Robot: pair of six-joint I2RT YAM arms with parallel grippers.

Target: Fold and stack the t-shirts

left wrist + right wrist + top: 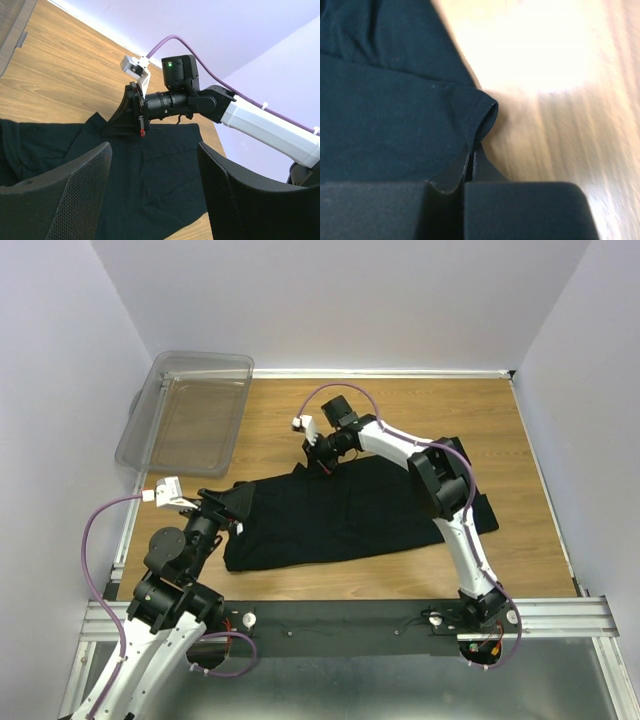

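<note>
Two arms | right gripper (pixel 470 162) low, pinching t-shirt (pixel 340 515) edge | left gripper (pixel 154 156) spread

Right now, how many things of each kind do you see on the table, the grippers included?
Black t-shirt: 1
Clear plastic bin: 1
Grippers: 2 (left gripper, right gripper)
Total: 4

The wooden table (pixel 510 440) bears a black t-shirt (pixel 340 520) and, far left, a clear bin (pixel 190 420).
</note>
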